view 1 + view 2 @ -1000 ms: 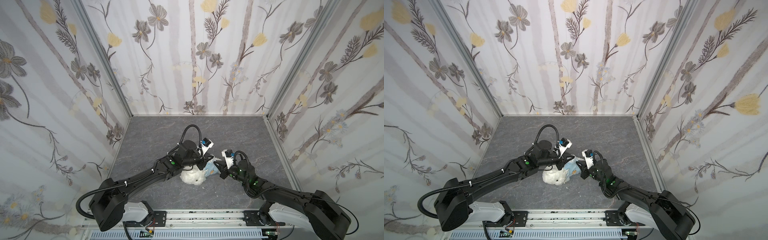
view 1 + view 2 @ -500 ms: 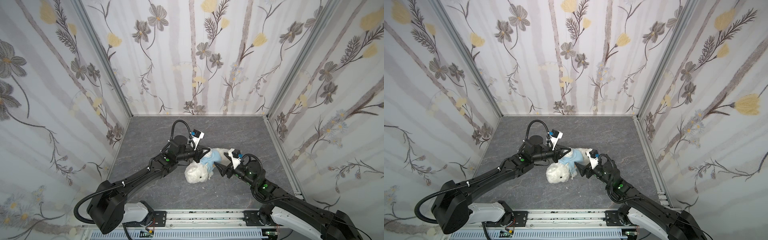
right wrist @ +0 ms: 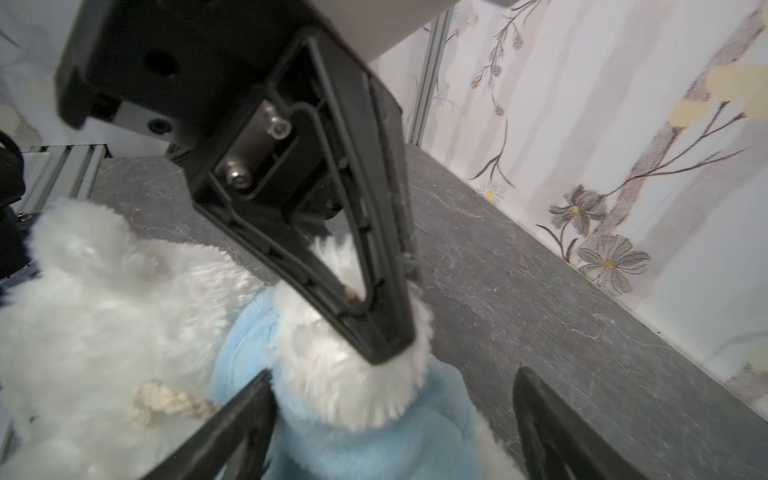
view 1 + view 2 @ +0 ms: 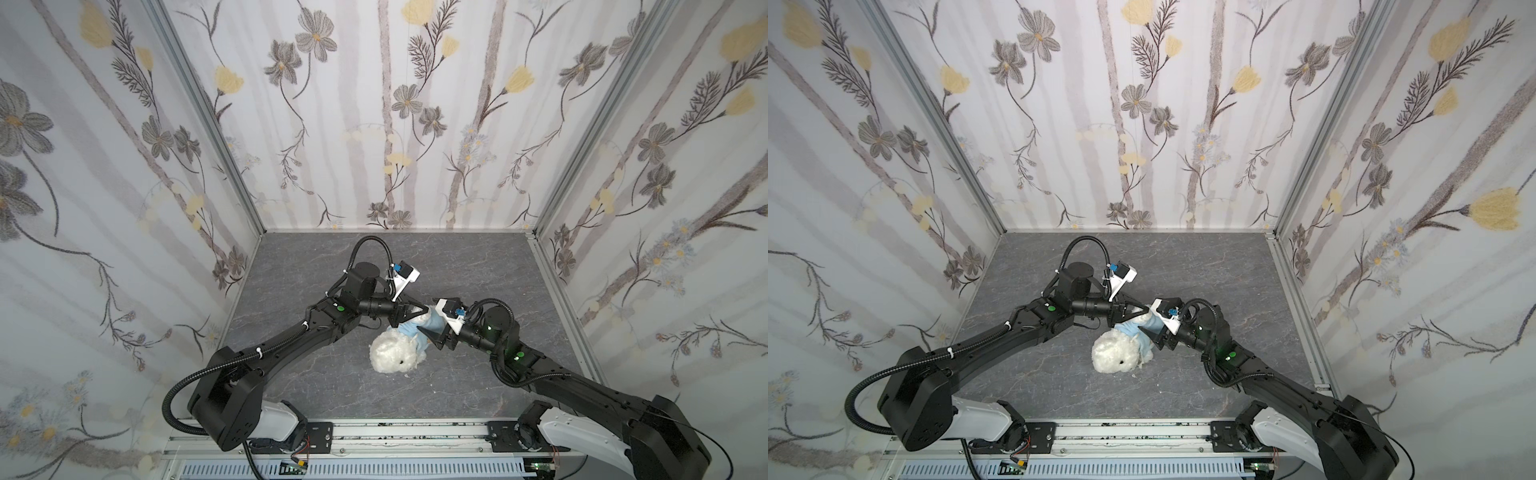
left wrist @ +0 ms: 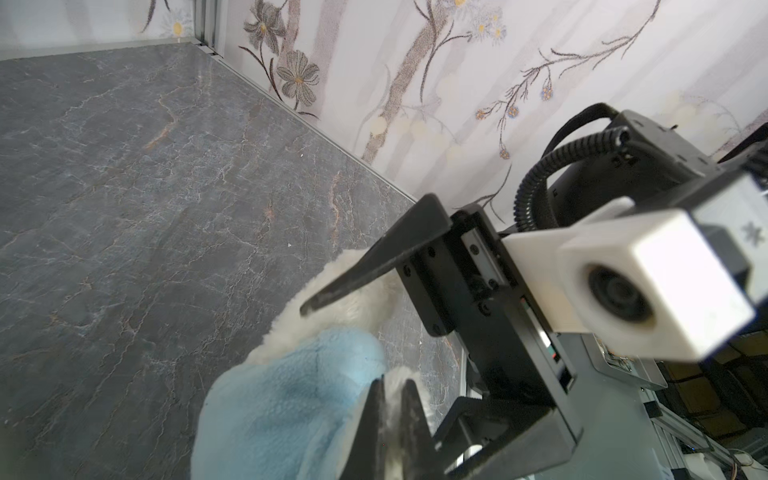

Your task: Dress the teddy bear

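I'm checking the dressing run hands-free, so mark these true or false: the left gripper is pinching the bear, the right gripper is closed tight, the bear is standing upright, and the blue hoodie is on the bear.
1. The left gripper is pinching the teddy bear. True: it is shut on white fur.
2. The right gripper is closed tight. False: its jaws stand wide apart, on either side of the bear's clothed body.
3. The bear is standing upright. False: it lies on the gray table.
4. The light-blue hoodie is on the bear. True: it wraps the body, and a white furry limb pokes out of it.
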`<state>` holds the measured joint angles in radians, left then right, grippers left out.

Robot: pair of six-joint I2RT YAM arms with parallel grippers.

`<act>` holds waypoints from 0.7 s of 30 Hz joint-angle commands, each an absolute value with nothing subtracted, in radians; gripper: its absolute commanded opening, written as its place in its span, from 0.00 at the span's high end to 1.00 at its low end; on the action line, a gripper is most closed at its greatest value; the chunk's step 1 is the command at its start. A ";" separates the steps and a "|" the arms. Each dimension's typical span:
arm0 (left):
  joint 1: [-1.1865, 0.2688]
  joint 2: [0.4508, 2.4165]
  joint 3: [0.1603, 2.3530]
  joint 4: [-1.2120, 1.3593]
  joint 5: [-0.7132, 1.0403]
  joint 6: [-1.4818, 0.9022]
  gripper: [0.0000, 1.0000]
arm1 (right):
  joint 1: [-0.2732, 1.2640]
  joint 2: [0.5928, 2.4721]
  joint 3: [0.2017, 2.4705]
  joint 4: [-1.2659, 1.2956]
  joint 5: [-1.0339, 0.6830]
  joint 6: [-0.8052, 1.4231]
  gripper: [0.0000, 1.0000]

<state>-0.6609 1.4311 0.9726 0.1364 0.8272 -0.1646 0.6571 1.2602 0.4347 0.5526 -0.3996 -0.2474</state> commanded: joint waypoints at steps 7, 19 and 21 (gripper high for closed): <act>-0.533 1.574 1.100 0.166 0.632 -0.268 0.25 | 0.575 1.587 0.503 0.823 -0.380 0.432 0.93; -0.480 1.296 0.871 0.163 0.085 -0.396 0.07 | 0.353 1.759 0.548 0.719 -0.300 0.775 0.60; -0.490 1.242 0.802 0.163 0.064 -0.428 0.08 | 0.359 1.737 0.506 0.690 -0.322 0.764 0.55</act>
